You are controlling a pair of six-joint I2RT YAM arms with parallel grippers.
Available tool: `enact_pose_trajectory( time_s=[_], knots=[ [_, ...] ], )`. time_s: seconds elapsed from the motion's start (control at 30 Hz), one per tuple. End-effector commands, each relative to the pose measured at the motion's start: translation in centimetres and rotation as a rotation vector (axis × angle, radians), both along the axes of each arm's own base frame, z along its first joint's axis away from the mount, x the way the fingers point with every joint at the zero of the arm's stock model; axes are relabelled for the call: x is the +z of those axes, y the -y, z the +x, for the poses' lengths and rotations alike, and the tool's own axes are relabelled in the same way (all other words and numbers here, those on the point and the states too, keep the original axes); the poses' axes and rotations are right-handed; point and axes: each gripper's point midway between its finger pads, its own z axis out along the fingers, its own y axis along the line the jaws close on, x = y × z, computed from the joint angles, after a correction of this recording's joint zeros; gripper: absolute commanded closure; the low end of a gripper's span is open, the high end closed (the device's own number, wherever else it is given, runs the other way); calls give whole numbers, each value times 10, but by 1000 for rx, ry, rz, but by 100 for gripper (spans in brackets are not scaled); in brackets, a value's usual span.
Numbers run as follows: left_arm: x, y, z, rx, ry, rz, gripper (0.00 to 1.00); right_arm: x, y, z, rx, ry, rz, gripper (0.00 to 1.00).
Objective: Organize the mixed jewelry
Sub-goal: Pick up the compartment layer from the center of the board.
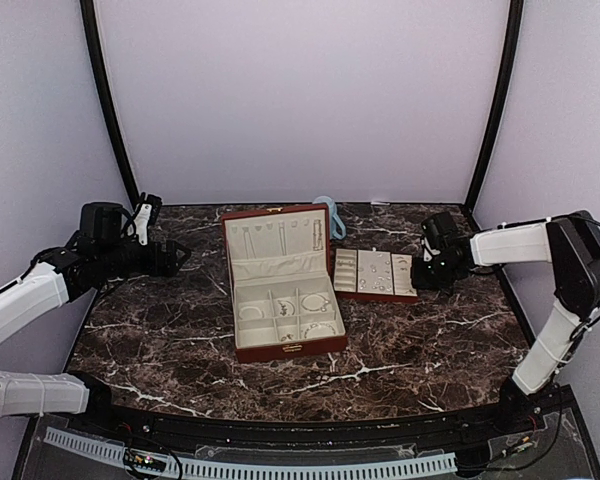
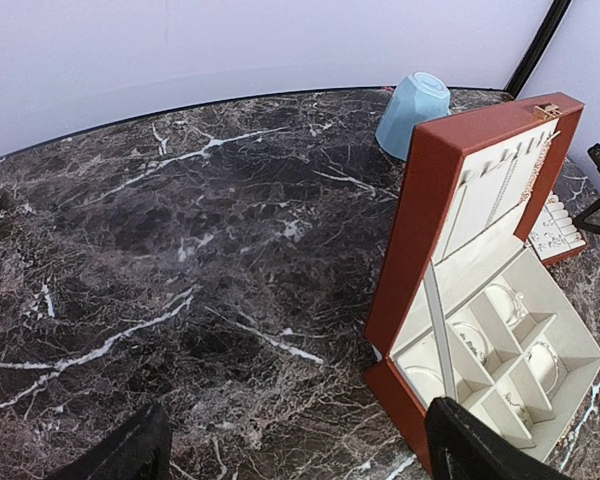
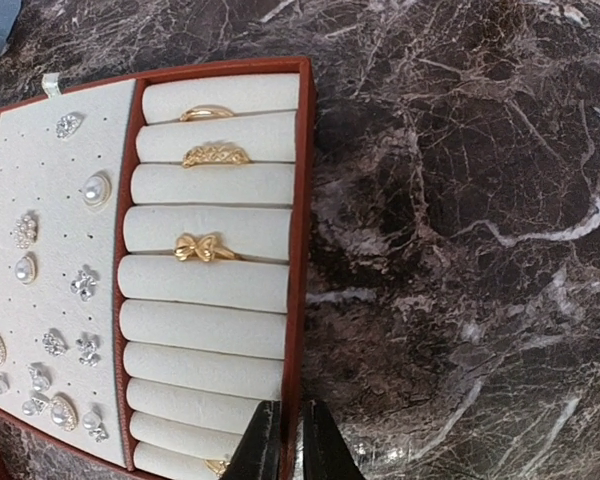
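so, spotter here: which arm sits nearer the jewelry [image 3: 84, 284]?

me: my right one, clearly. the pale silvery pieces are pinned on the cream panel [image 3: 50, 230] of the tray [image 3: 302, 220], and my right gripper [image 3: 291, 425] is at that tray's right-hand end. my left gripper [image 2: 298, 450] hangs well apart on the far side of the wooden box [image 1: 290, 350], fingers spread wide, nothing between them.

spotter: and which way from your fingertips?

me: in the right wrist view the pieces lie up and to the left of my fingertips, with the column of ring rolls [image 3: 205, 325] between us. the rolls lie crosswise to the rim and stack along it, some carrying gold rings [image 3: 200, 248]. from overhead the tray's long side runs left to right, so it stretches away from my wrist toward the box.

spotter: what are the jaws doing?

me: they are set to a thin slit. the tray's brown rim runs straight into that slit, so i judge it a pinch still to close on the rim rather than on any single piece. any contact is hidden under my fingers.

spotter: so what does the next move hang on?

me: that offset, i think. to reach a silvery piece i would have to travel leftward over the rolls, along the tray's length. if the tray itself is to go, the box lies further the same way.
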Motion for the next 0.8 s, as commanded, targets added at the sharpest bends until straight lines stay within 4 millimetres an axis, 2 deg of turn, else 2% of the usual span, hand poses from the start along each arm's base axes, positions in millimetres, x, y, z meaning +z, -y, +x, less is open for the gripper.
enact_pose_trajectory(
  time_s=[0.0, 0.3, 0.77],
  knots=[
    [8, -2, 0, 1, 40, -7, 9, -8, 0, 1, 16, -18, -7, 90],
    [9, -1, -1, -2, 44, -11, 9, -28, 0, -3, 21, -65, -17, 92],
    [11, -1, -1, -3, 49, -15, 9, -43, 7, -8, 19, -104, -63, 94]
  ],
)
